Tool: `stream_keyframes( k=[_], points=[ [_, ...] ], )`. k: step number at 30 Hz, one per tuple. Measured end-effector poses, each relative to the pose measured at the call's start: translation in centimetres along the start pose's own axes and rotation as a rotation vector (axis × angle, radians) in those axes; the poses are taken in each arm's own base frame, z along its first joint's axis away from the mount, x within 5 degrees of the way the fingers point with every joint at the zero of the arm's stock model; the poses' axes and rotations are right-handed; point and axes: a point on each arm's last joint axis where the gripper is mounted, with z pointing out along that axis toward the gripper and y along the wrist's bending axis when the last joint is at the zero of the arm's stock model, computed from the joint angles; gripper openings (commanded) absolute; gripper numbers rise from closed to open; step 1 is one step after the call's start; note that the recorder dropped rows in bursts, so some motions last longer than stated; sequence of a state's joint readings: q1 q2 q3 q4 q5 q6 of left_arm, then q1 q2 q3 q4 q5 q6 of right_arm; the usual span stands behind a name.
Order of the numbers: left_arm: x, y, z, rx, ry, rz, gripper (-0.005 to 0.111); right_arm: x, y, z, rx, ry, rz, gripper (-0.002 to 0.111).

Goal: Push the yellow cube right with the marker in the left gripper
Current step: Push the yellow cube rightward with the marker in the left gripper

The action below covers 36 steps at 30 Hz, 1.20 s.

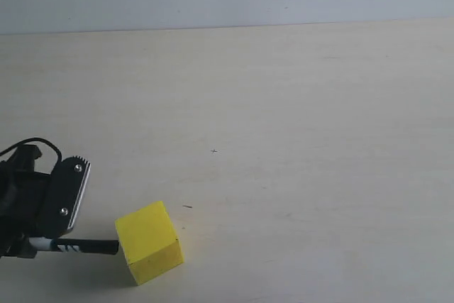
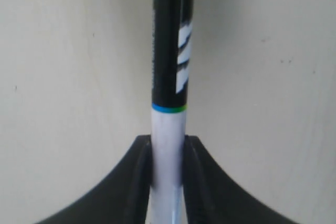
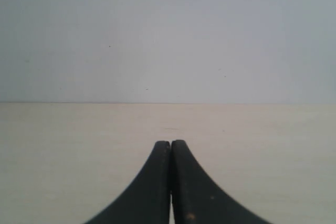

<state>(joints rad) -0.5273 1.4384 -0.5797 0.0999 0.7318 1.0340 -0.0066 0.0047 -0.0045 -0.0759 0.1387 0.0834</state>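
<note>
Left hand (image 2: 168, 149) clenched on the marker (image 1: 81, 247) at its white barrel. Marker level, black tip touching the yellow cube (image 1: 149, 243) on its left face. Cube rests on the surface (image 1: 298, 104). Right hand (image 3: 170, 146) clenched, empty.

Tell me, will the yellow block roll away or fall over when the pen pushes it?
It probably slides, not rolls: the yellow cube has flat faces and rests flat on the table. It likely won't tip, since the marker meets it low, near mid-height. It may twist, because it sits angled to the marker.
</note>
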Motion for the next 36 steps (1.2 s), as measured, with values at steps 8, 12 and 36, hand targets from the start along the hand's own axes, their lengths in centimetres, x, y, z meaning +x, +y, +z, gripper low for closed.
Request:
stream_keyframes(
  k=[8, 12, 36],
  points=[
    [0.6, -0.6, 0.0, 0.062, 0.063, -0.225, 0.0, 0.0, 0.0, 0.0, 0.0, 0.0, 0.0, 0.0],
    [0.7, -0.8, -0.1, 0.084, 0.085, -0.345, 0.0, 0.0, 0.0, 0.0, 0.0, 0.0, 0.0, 0.0],
    [-1.7, -0.1, -0.1, -0.05, -0.07, -0.233, 0.0, 0.0, 0.0, 0.0, 0.0, 0.0, 0.0, 0.0]
  ],
)
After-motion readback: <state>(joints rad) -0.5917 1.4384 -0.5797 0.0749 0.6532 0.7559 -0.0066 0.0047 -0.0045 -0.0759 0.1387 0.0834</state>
